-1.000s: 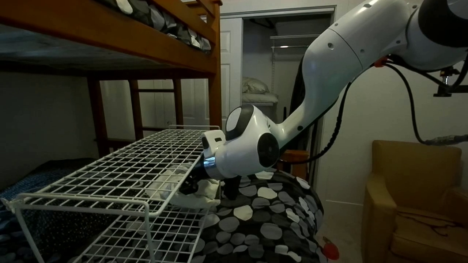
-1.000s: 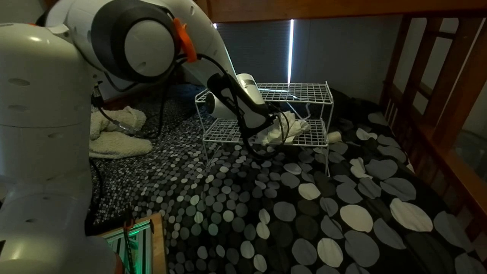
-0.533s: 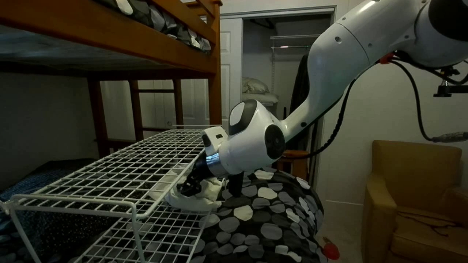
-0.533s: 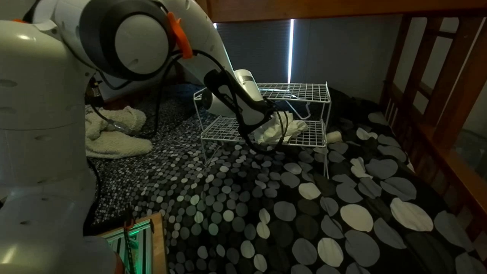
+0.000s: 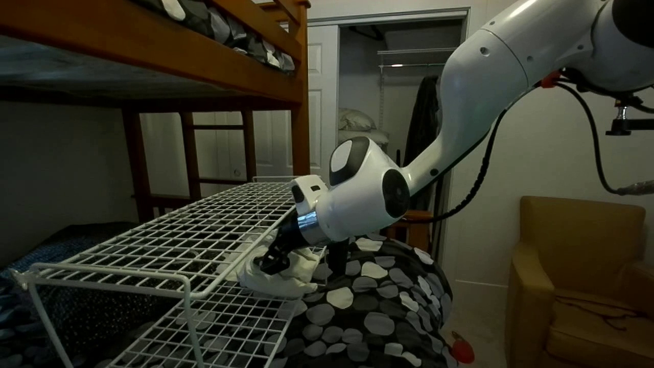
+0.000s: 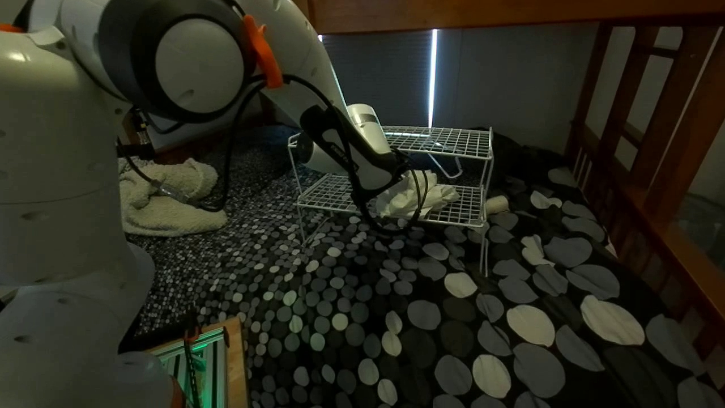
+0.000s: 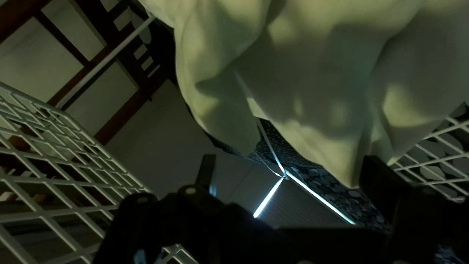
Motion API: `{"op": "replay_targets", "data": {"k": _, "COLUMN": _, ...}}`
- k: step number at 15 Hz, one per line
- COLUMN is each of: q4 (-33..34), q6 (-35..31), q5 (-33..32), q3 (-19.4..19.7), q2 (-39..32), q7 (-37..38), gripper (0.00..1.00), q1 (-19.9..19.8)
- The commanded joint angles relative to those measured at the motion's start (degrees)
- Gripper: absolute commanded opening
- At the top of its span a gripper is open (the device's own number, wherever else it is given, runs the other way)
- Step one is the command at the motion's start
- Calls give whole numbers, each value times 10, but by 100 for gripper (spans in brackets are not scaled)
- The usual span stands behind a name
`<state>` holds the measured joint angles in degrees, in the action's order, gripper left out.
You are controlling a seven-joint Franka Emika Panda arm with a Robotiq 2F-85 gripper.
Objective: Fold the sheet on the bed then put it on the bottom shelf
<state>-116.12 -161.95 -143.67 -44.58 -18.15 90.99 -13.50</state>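
My pincer (image 7: 289,163) stands spread wide, and I see no fold pinched in it. Over the last second I have drawn it back a little, and the white wire rack (image 5: 189,230) has shifted slightly too; I suspect I am catching it. The sheet (image 6: 442,195) lies on the bottom shelf (image 6: 334,192), just beside the pincer. So I judge the placing mostly done and this the retreat, though I should come free of the rack before pulling farther, or the heap could slide off.

The sheet is plain cream, soft, bunched in rounded creases, more crumpled than folded; one drooping corner comes close to the pincer, touching or not I cannot tell. Around it run thin, stiff rods in square mesh, with the upper tier (image 6: 453,141) higher than the pincer. Below spreads the bed (image 6: 351,317), dark with round grey and white dots; well apart from the pincer lies a nubbly cream fleece (image 6: 175,218).
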Motion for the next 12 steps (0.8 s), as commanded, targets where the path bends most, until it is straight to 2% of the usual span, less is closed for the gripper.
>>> {"op": "replay_targets", "data": {"k": 1, "q4": -21, "q6": 58, "q5": 0, "q3": -63, "q2": 25, "q7": 60, "gripper": 100, "q1": -54}}
{"op": "replay_targets", "data": {"k": 4, "q4": -15, "q6": 113, "q5": 0, "q3": -115, "q2": -3, "q7": 78, "gripper": 100, "q1": -72}}
{"op": "replay_targets", "data": {"k": 7, "q4": -25, "q6": 159, "q5": 0, "q3": -125, "q2": -16, "q7": 88, "gripper": 100, "q1": -66}}
{"op": "replay_targets", "data": {"k": 8, "q4": -25, "q6": 160, "q5": 0, "q3": -59, "q2": 7, "q7": 122, "gripper": 100, "q1": -7}}
{"op": "replay_targets", "data": {"k": 12, "q4": -28, "q6": 176, "q5": 2, "q3": -2, "q2": 8, "q7": 133, "gripper": 100, "q1": 48}}
